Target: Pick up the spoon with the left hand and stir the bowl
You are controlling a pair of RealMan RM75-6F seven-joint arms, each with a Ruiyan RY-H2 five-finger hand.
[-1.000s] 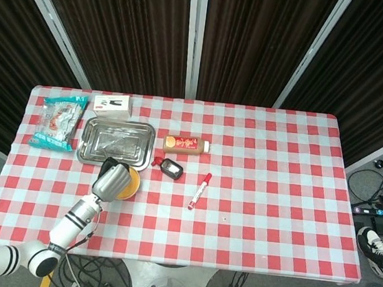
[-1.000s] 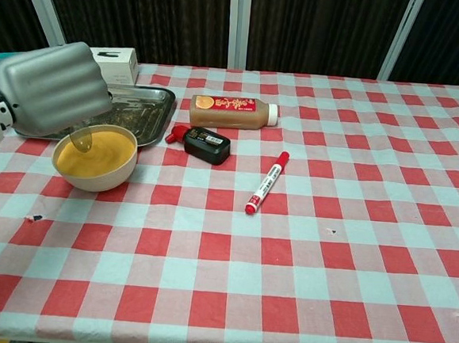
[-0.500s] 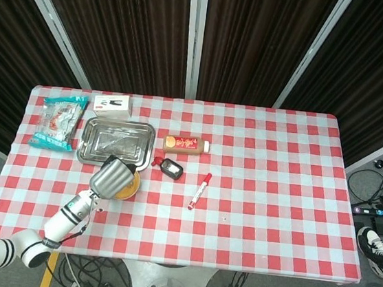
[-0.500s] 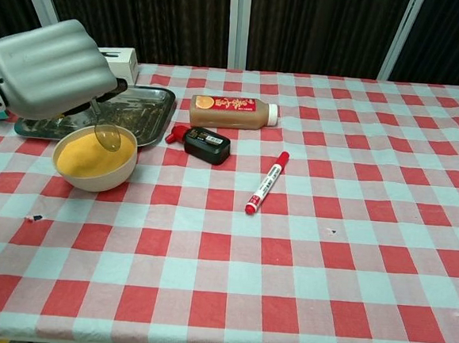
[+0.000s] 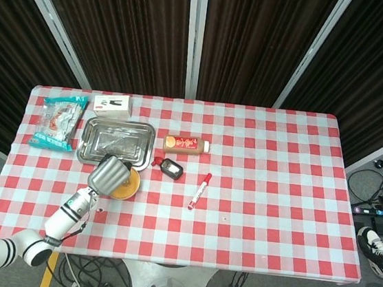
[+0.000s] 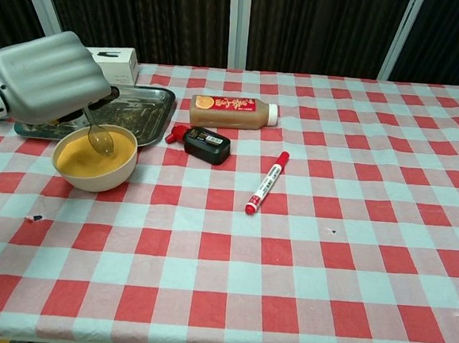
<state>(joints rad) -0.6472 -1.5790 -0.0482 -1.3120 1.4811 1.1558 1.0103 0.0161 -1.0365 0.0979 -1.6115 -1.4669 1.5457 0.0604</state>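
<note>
On the checkered table, left hand holds spoon over bowl.

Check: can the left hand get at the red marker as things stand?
Probably not right away: the left hand holds the spoon over the bowl. The path to the red marker looks otherwise free.

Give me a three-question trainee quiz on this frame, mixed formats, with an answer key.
1. True or false: the left hand holds the spoon with its scoop over the bowl.
2. Which lies nearest the red marker? A) snack bag B) black device C) white box
3. Fill in: the bottle lies on its ____.

Key: 1 true. 2 B. 3 side.
</note>
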